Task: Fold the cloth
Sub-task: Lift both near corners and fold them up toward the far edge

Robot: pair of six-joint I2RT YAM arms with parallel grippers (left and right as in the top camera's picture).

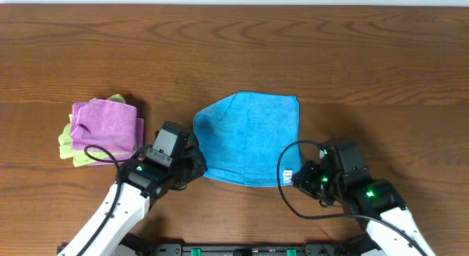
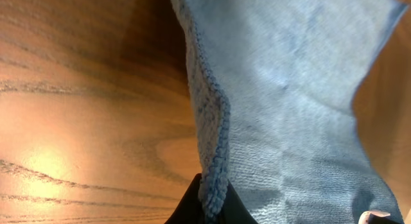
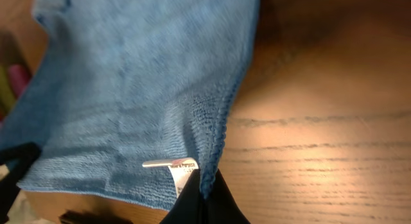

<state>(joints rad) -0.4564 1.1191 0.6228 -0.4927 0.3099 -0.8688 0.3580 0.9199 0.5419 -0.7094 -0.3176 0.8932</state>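
Observation:
A blue cloth lies on the wooden table in the middle of the overhead view. My left gripper is shut on the cloth's near left corner; the left wrist view shows the cloth's hem pinched between the black fingers. My right gripper is shut on the near right corner, beside a white care tag; the right wrist view shows the edge clamped in the fingers. The near edge is raised slightly off the table.
A stack of folded cloths, purple on top of yellow-green, sits to the left of the blue cloth, near my left arm. The purple cloth also shows at the left edge of the right wrist view.

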